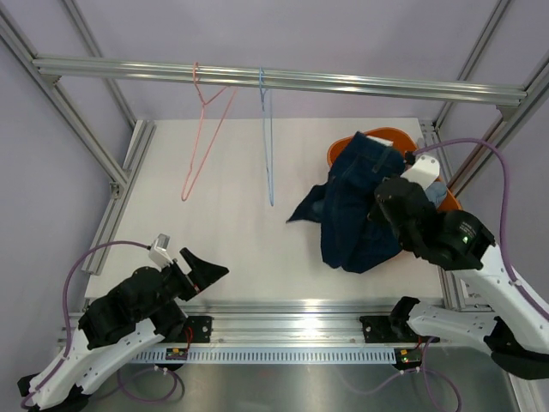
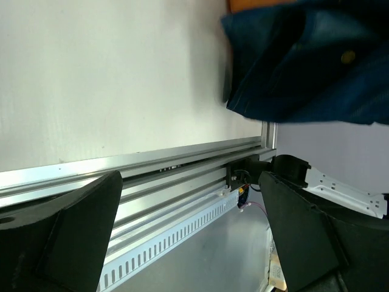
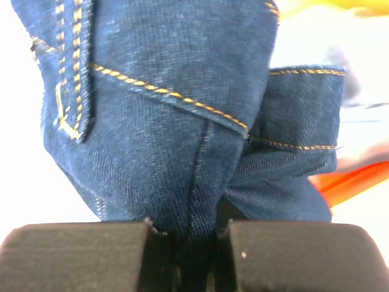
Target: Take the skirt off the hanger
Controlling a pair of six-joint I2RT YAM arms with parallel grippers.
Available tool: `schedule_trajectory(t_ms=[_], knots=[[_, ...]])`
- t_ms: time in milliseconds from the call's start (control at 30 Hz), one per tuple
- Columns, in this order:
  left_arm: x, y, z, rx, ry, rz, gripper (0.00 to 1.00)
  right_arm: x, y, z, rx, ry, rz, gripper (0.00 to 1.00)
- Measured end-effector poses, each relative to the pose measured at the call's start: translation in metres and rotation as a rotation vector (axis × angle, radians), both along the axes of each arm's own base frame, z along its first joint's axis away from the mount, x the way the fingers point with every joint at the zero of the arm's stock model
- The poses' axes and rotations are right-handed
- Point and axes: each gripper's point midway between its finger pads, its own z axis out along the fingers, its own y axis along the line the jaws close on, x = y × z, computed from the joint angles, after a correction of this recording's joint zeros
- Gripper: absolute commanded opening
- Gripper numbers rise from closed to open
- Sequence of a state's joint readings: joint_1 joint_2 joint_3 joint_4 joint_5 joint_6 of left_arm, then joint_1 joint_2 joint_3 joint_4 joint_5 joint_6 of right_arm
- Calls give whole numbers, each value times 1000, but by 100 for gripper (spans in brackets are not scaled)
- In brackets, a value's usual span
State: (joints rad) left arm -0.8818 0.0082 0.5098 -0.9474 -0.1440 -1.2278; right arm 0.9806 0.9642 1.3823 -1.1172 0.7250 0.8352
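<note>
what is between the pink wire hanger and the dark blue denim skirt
A thin blue wire hanger hangs there, left of the denim skirt; the top view shows it.

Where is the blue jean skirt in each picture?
Top view: the skirt is right of the middle, spilling out of the orange basket.
Left wrist view: the skirt is in the top right corner.
Right wrist view: the skirt fills most of the picture, pinched in the right pincer.
Shared landmark: the orange basket, a sliver at the top edge or at the right.
</note>
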Motion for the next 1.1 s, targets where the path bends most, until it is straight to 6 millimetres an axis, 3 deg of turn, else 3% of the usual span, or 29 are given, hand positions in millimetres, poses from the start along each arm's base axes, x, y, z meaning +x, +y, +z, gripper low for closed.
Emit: schedule_trajectory(t_ms=[133, 267, 500, 667, 800, 933, 1100], knots=[[1, -3, 5, -18, -12, -6, 99, 39, -57, 12, -77, -4, -203, 0], [1, -3, 5, -18, -11, -9, 99, 60, -88, 21, -99, 12, -280, 0], [-2, -1, -1, 1, 6, -8, 99, 69, -88, 73, -92, -141, -205, 0], [-1, -1, -1, -1, 5, -8, 99, 61, -100, 113, -123, -301, -198, 0], [-1, -4, 0, -11, 1, -17, 99, 67, -110, 141, -173, -382, -234, 0], [-1, -5, 2, -18, -4, -24, 99, 80, -118, 157, -219, -418, -275, 0], [-2, -5, 1, -13, -2, -27, 99, 100, -130, 157, -269, -402, -328, 0]])
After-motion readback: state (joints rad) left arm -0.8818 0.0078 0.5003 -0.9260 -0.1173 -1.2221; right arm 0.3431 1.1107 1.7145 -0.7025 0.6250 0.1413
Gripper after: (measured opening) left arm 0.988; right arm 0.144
